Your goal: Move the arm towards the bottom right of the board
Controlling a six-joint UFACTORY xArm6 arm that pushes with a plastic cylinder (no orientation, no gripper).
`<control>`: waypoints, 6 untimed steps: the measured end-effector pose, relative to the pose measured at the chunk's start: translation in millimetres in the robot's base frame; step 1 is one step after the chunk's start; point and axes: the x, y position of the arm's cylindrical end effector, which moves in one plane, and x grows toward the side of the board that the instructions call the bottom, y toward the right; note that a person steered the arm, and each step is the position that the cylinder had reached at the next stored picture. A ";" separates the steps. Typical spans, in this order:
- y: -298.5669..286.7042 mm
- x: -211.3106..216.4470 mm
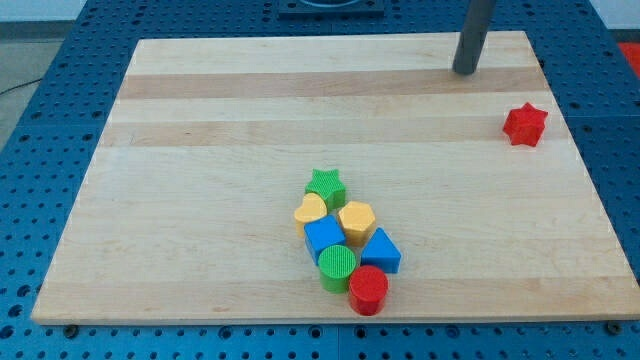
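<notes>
My tip [465, 72] rests on the wooden board [200, 200] near the view's top right corner. A red star block [525, 124] lies alone below and to the right of the tip, near the right edge. A tight cluster sits at bottom centre, far from the tip: a green star [326, 184], a yellow heart [311, 210], a yellow hexagon [357, 219], a blue cube [324, 237], a blue triangle [381, 251], a green cylinder [337, 267] and a red cylinder [368, 289].
The board lies on a blue perforated table [40, 120] that shows on all sides. A dark base [330, 8] sits at the view's top centre beyond the board's far edge.
</notes>
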 end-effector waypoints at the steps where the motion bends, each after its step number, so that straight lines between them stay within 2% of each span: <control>1: -21.5 64.0; 2: -23.2 131.1; 4: 55.7 241.0; 5: 46.4 304.3; 6: 36.2 314.8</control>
